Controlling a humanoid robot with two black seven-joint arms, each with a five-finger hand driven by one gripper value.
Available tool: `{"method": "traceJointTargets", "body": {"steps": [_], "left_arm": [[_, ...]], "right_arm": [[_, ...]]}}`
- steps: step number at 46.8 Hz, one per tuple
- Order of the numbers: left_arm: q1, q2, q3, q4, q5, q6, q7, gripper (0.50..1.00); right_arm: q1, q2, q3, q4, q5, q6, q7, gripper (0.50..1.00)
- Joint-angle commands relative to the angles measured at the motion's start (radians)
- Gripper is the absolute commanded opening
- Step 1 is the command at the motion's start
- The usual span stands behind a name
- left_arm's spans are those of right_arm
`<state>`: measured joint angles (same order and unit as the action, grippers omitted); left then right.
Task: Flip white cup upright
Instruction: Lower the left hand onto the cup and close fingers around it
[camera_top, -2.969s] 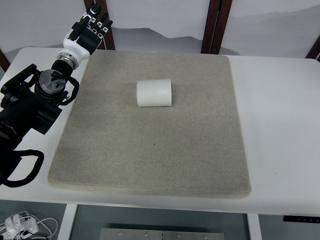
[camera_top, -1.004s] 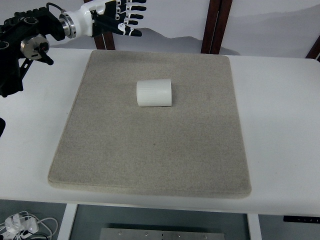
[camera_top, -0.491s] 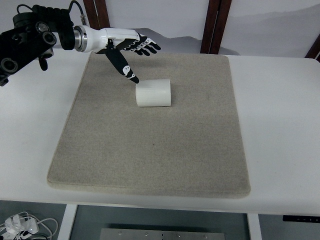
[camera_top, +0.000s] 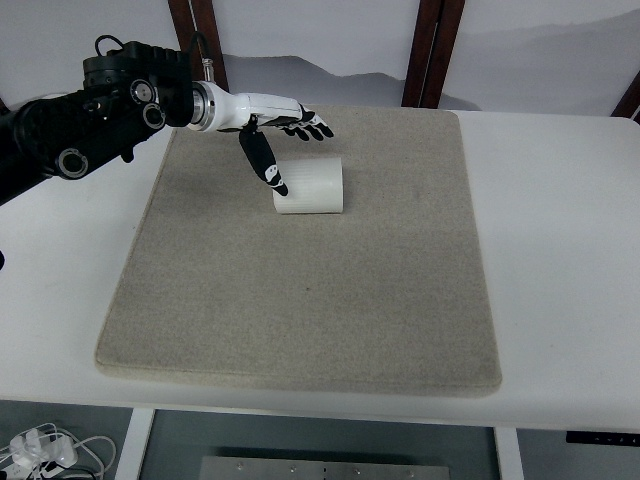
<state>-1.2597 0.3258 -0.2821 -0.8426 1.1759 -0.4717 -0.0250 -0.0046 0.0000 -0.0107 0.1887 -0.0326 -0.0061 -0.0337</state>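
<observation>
Cup: the white ribbed cylindrical cup (camera_top: 309, 185) lies on its side on the upper middle of the grey felt mat (camera_top: 300, 300), which covers most of the white counter (camera_top: 560, 250).
Long axis: it runs left to right across the picture; I cannot tell which end is the mouth.
Nearer hand: the left hand (camera_top: 272, 125), white-shelled with black fingers, reaches in from the left on a black arm; no right hand shows.
Fingers: spread apart and holding nothing, with the four fingertips (camera_top: 318, 128) fanned out above the cup's far side and the thumb (camera_top: 262, 158) angled down toward its left end.
Key relation: the cup sits just below and to the right of the palm, between thumb and fingers in this view; whether the thumb tip touches the cup cannot be told.
Next move, as a judgement: close across the cup's width, then turn the wrist to stand it.
Writing: no brand, label or readable print shows anywhere.
</observation>
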Motion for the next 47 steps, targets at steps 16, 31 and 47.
{"method": "traceJointTargets", "body": {"steps": [16,31,47], "left_arm": [[0.0,-0.149,0.04,0.16,0.008,0.036,0.01,0.981],[0.0,-0.198,0.076,0.209,0.01,0.048,0.01,0.969],[0.0,-0.202,0.084,0.22,0.016,0.067,0.01,0.896]], "right_arm": [[0.0,0.0,0.0,0.0,0.0,0.0,0.0,0.952],[0.0,0.0,0.0,0.0,0.0,0.0,0.0,0.952],[0.0,0.0,0.0,0.0,0.0,0.0,0.0,0.952]]}}
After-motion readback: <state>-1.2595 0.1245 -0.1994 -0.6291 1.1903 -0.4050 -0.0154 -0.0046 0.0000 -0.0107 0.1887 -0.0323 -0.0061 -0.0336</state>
